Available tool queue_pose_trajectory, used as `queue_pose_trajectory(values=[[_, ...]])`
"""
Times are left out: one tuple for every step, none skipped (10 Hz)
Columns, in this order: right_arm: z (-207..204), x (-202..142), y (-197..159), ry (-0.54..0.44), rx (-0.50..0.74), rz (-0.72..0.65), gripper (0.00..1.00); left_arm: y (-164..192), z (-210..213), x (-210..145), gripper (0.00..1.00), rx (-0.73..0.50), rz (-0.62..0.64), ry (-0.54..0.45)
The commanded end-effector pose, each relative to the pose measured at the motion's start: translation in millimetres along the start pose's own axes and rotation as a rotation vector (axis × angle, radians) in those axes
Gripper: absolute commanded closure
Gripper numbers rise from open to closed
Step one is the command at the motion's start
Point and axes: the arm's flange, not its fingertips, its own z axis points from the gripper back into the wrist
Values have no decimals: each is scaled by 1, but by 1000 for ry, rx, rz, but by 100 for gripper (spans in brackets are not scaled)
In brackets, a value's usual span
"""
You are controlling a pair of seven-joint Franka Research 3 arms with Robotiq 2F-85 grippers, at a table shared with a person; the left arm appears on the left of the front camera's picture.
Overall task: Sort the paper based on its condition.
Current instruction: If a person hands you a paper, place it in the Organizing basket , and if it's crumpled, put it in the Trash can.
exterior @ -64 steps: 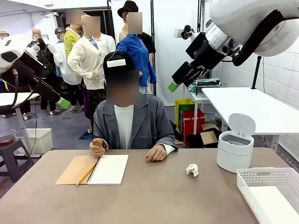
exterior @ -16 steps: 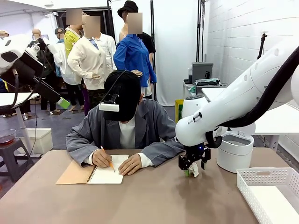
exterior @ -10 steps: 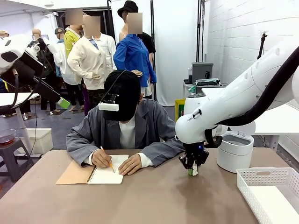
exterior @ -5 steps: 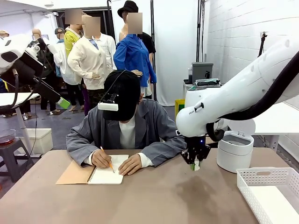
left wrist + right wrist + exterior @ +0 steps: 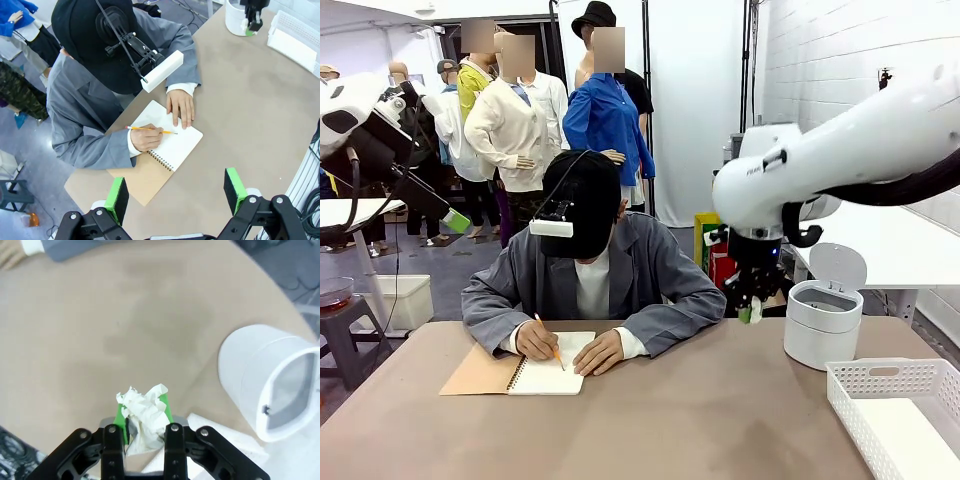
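A crumpled ball of white paper (image 5: pixel 143 415) sits pinched between the green pads of my right gripper (image 5: pixel 144 434), which is shut on it. That gripper (image 5: pixel 752 308) hangs well above the table, just left of the small white lidded bin (image 5: pixel 822 325), whose lid stands open. My left gripper (image 5: pixel 176 194) is open and empty, raised high at the left (image 5: pixel 452 219), looking down on the person. The person leans over a spiral notebook (image 5: pixel 548 364), writing on its page with a pencil (image 5: pixel 150 130).
A white slatted basket (image 5: pixel 898 410) with a flat white sheet inside stands at the table's right front corner. The bin (image 5: pixel 265 380) lies to the right below my right gripper. The person's arms and the notebook (image 5: pixel 172 146) are left of centre.
My right gripper has lifted off the table with the crumpled paper and moved up and to the right, toward the bin. The left arm and the person have stayed put.
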Motion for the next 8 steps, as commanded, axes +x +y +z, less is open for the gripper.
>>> queue_pose_trajectory(values=[[20, -1, -18, -15, 49, 43, 73, 0, 1, 0, 0, -10, 7, 2], [36, 0, -26, -39, 67, 59, 73, 0, 1, 0, 0, -10, 7, 2], [52, 1, -35, -63, 69, 70, 73, 0, 1, 0, 0, -10, 7, 2], [67, 4, -44, -81, 71, 80, 73, 0, 1, 0, 0, -10, 7, 2], [80, 6, -50, -95, 68, 81, 73, 0, 1, 0, 0, -10, 7, 2], [89, 7, -56, -87, 9, 84, 73, 0, 1, 0, 0, -10, 7, 2], [92, 8, -60, -64, -23, 90, 73, 0, 1, 0, 0, -10, 7, 2], [93, 8, -64, -58, -70, 74, 73, 0, 1, 0, 0, -10, 7, 2]])
